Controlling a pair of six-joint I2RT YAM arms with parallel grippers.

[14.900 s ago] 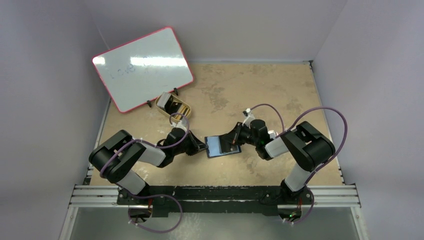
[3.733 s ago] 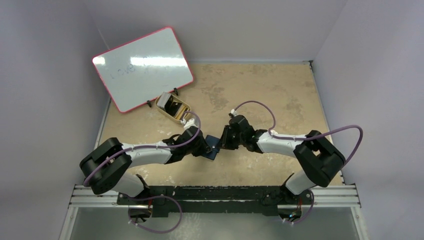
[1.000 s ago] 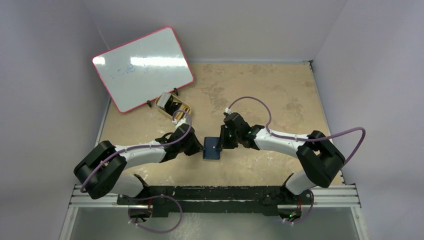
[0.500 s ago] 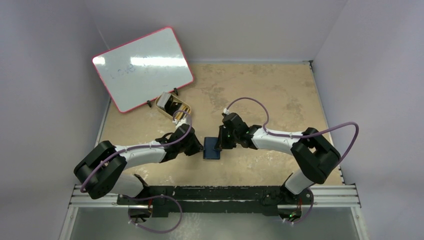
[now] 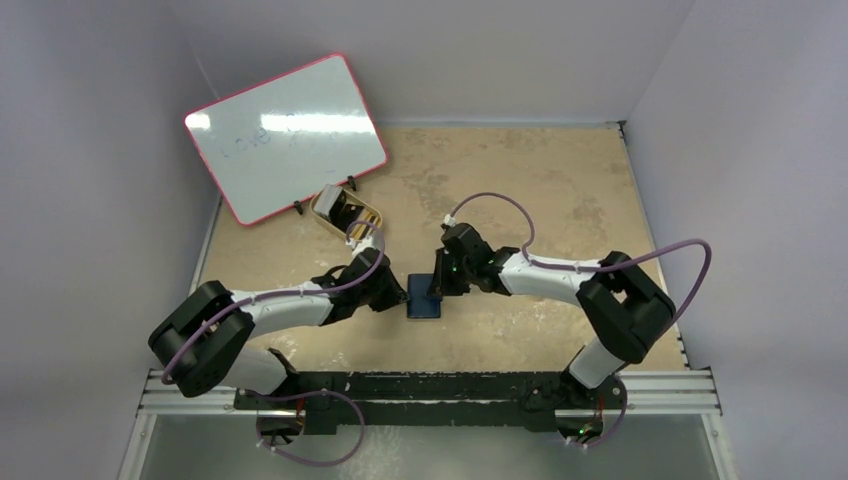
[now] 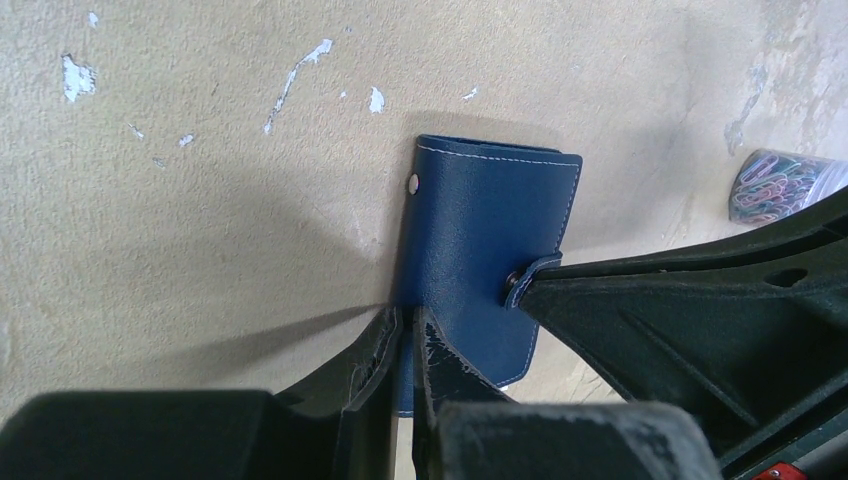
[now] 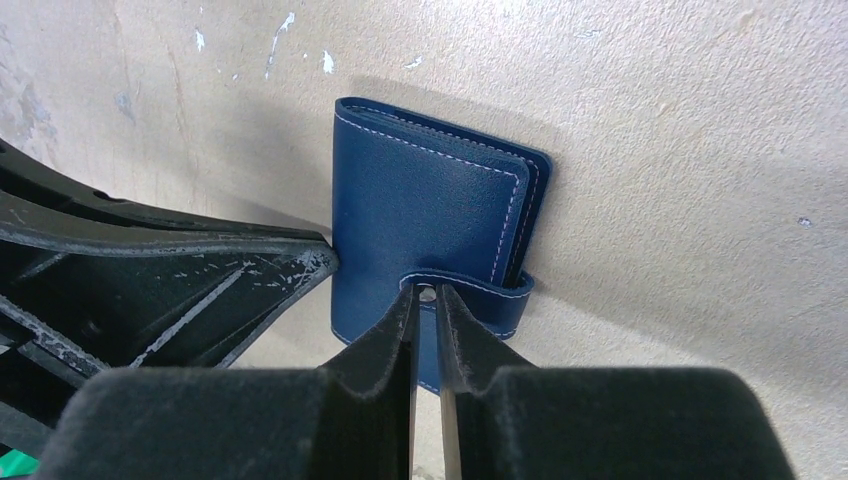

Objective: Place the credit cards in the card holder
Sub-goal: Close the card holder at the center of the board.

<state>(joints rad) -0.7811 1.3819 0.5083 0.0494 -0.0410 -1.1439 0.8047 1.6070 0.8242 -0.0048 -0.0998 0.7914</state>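
Note:
The card holder [image 5: 423,298] lies folded closed on the table between both arms, a navy-blue wallet [image 6: 480,230] with white stitching [image 7: 420,200]. My left gripper [image 6: 405,320] is shut on the wallet's near left edge, blue leather pinched between its fingers; from above it [image 5: 404,297] meets the wallet's left side. My right gripper [image 7: 425,293] is shut on the snap-button tab [image 7: 470,290], which wraps round the wallet's edge; from above it [image 5: 438,289] sits over the wallet's right side. The credit cards are hidden from every view.
A red-framed whiteboard [image 5: 285,135] leans at the back left. A gold oval tin [image 5: 345,212] stands open in front of it, just behind my left forearm. A tub of coloured paper clips [image 6: 775,185] lies at the right edge of the left wrist view.
The wallet, open flat long ago, is now folded shut. Over the last second the right forearm has swung slightly and its fingers have tightened a little on the tab; the left arm is still.

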